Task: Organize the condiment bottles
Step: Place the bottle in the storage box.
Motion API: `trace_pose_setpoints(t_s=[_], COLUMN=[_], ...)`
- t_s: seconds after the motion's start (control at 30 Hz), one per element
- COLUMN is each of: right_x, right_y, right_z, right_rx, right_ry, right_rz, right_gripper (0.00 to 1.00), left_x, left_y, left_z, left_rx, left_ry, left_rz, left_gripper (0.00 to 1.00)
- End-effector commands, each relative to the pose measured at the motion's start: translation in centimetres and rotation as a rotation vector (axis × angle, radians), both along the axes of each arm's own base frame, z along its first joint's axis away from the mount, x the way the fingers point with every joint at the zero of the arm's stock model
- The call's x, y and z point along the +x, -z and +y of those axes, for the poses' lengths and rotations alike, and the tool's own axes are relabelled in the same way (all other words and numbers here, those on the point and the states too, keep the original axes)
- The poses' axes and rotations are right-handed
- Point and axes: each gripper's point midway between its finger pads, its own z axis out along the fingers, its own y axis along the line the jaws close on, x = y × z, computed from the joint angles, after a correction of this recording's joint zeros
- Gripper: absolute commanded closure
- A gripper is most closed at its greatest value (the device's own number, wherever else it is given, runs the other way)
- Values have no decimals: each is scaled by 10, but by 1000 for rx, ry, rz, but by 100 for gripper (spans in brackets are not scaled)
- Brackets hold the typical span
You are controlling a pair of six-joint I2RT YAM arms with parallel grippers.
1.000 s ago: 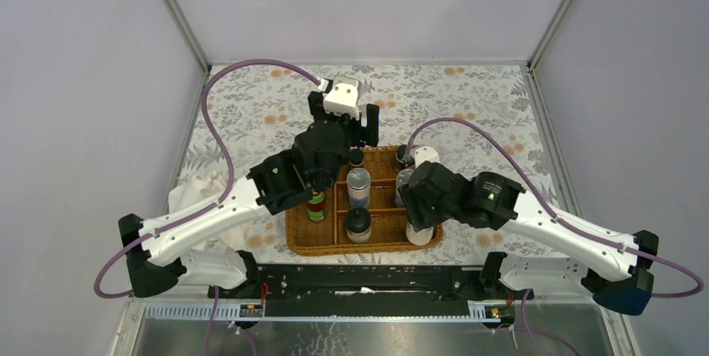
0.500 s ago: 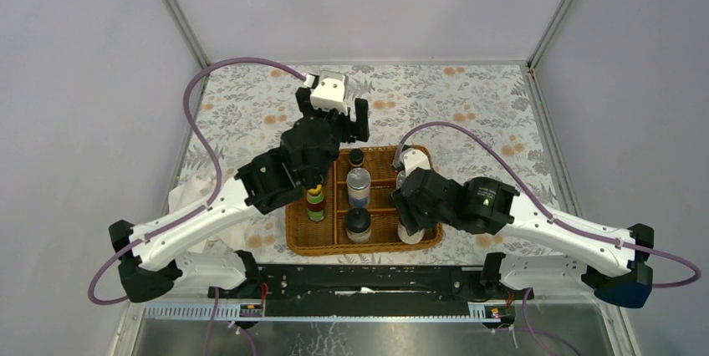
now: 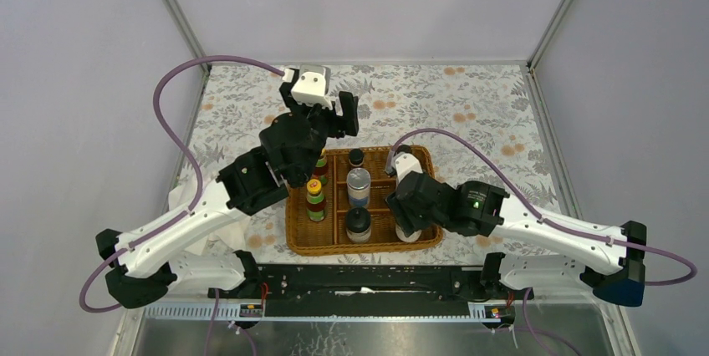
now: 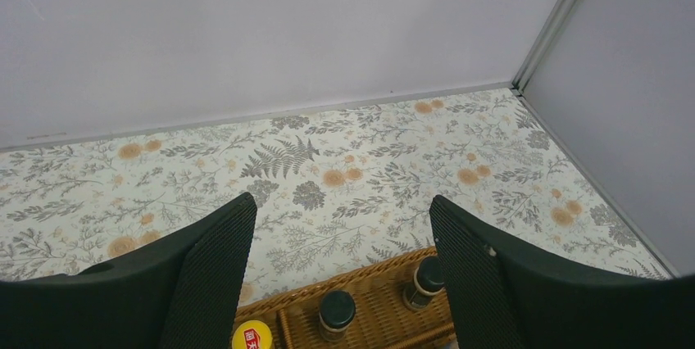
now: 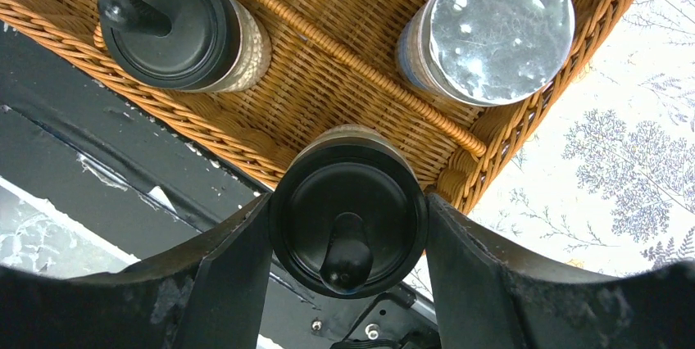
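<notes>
My right fingers [image 5: 233,275] are clamping the jar [image 5: 352,132] by its lid [image 5: 328,193] at the basket's [image 5: 328,95] near-right corner. It's looking rigid, smooth and probably breakable, so I'm favouring that broad lid. My left fingers [image 4: 217,259] are hanging spread, empty.

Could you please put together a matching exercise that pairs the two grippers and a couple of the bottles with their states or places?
Things:
1. left gripper
2. right gripper
3. yellow-capped bottle
4. silver-lidded shaker visible in the top view

States or places:
A. middle column of the basket
B. open and empty
C. left column of the basket
D. closed on a cream jar

Pairs: 1-B, 2-D, 3-C, 4-A
</notes>
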Motion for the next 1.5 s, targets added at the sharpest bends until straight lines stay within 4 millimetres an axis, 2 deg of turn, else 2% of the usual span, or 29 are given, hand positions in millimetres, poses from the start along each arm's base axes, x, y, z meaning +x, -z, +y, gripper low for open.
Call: trace_pose_setpoints(t_s=[0.0,1.2,1.47], right_x=[8,4,4], right_y=[-11,25,27], right_z=[13,19,17], right_rx=[55,90,95], right_ry=[-41,-77,-56], right_rz=[-70,-61,-60], right_gripper=[100,100,100], left_x=[-4,-4,-4], left_y=[-12,-4,-1], left_z=[9,5,5], left_rx=[-10,-5,-3], left_ry=[0,16,17], left_rz=[-18,-2,3], left_gripper=[18,20,20])
